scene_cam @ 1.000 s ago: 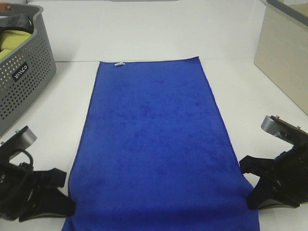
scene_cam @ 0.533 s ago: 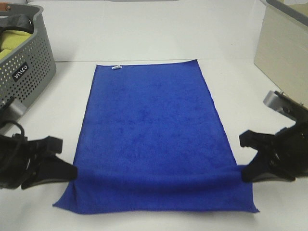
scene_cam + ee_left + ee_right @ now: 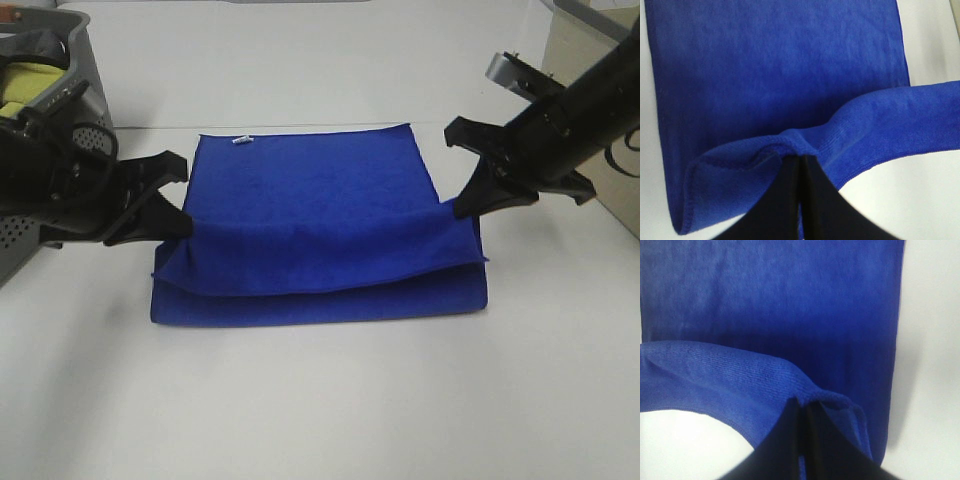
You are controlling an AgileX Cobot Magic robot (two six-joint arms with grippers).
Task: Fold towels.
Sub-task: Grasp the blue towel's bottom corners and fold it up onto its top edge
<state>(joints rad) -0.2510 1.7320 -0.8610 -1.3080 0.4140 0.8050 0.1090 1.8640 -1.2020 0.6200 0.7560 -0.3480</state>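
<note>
White table [image 3: 320,400], plain and matte, fills most of the high view.

Item 1: blue towel [image 3: 320,215], centre of frame, lying on the table and doubled over on itself. Its fold line runs across the lower edge of the cloth. The upper layer is held up at two corners and sags in a shallow curve between them, stopping short of the far edge. A strip of the lower layer shows beyond it, toward the top of the frame. A small white tag [image 3: 241,140] sits on that far edge, near its left corner.

Item 2: left gripper [image 3: 180,226], black, at centre left. Its fingers are pressed together on the left corner of the raised layer. In the left wrist view the two dark fingers meet with the stitched hem bunched between them.

Item 3: right gripper [image 3: 465,207], black, at centre right, reaching in from the upper right. Its fingers are likewise clamped tight on the right corner of the raised layer. In the right wrist view the hem puckers at the pinch.

Item 4: grey perforated basket [image 3: 98,90], upper left corner, partly hidden by the left arm. It holds a yellow-green cloth [image 3: 25,80].

Item 5: beige box [image 3: 565,40], upper right corner, behind the right arm.
</note>
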